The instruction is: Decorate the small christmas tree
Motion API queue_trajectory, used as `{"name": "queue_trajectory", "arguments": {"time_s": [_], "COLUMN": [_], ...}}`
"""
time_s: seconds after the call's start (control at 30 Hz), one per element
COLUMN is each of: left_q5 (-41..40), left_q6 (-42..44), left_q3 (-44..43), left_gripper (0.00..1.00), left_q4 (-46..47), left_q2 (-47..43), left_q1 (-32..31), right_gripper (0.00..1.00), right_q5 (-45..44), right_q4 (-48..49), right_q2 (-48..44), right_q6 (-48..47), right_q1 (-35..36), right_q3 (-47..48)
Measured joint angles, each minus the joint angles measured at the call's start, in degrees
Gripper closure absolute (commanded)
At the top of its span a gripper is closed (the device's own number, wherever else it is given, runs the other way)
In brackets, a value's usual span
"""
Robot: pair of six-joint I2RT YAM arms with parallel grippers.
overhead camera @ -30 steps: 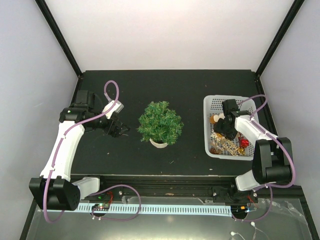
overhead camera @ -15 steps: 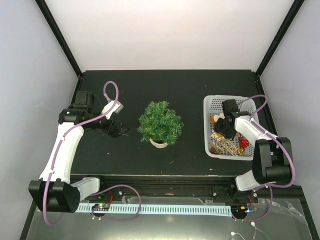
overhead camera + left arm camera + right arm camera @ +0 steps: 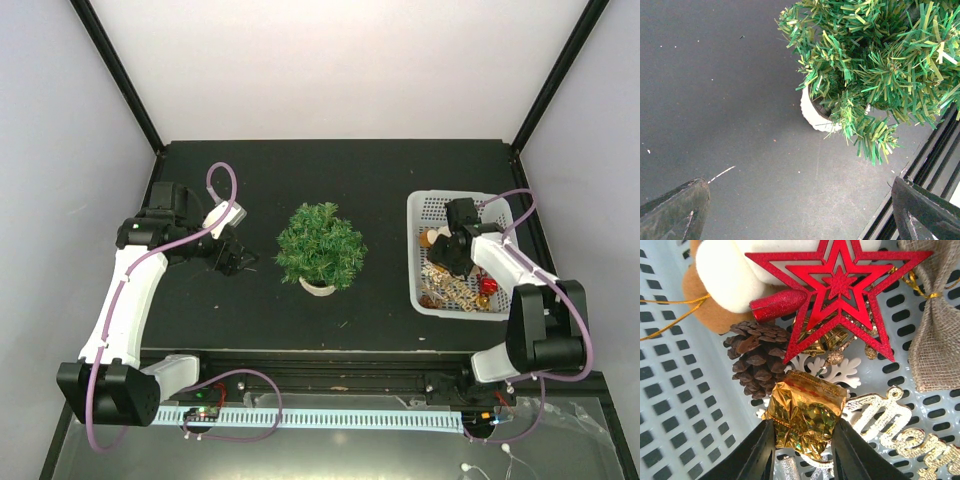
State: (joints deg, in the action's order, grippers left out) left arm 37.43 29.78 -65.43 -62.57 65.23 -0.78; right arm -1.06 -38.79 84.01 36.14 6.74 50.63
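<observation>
A small christmas tree (image 3: 320, 245) stands upright in its white pot (image 3: 317, 287) near the middle of the black worktop (image 3: 380, 180), between the two arms and well apart from the white basket (image 3: 420, 215) of ornaments on the right. The left pincer (image 3: 240, 262) hangs just to the left of the tree, its jaws spread wide with nothing between them; the left wrist view shows both dark fingertips (image 3: 675, 212) at the bottom corners, bare worktop in the gap, and the tree's bushy green needles (image 3: 880, 65) spilling over the ribbed pot at the upper right. On the far side of the scene, the right pincer (image 3: 447, 262) reaches down into the basket. The right wrist view shows its two fingers (image 3: 760, 455) pressed against either side of a crumpled gold foil parcel (image 3: 807, 417), pinching it amid the heap. Just beyond the parcel lie a brown pine cone (image 3: 757, 360) and a glittery red star (image 3: 840, 285), the star resting partly over the cone and over a white snowflake (image 3: 840, 370). A burlap bow (image 3: 935, 340) sits at the right edge, glittery gold lettering (image 3: 895, 425) lies beside the parcel, and a white-and-tan felt figure (image 3: 725, 275) lies at the far left. From above, a red ball (image 3: 487, 286) shows at the basket's near right corner.
</observation>
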Motion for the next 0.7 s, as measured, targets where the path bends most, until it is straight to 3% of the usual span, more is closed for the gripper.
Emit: {"name": "queue_trajectory", "arguments": {"time_s": [0.53, 0.7], "left_q5": [-0.09, -0.24], "left_q6": [-0.02, 0.00], "left_q3": [0.07, 0.11], "left_gripper": [0.01, 0.01], "left_q4": [0.04, 0.07], "left_q2": [0.00, 0.00], "left_q1": [0.00, 0.00], "right_gripper": [0.67, 0.67], "right_q5": [-4.76, -10.80], "right_q4": [-4.48, -8.83], "right_q2": [-5.77, -7.91], "right_q6": [-0.85, -1.55], "right_q1": [4.33, 12.35], "right_q3": [1.60, 6.88]}}
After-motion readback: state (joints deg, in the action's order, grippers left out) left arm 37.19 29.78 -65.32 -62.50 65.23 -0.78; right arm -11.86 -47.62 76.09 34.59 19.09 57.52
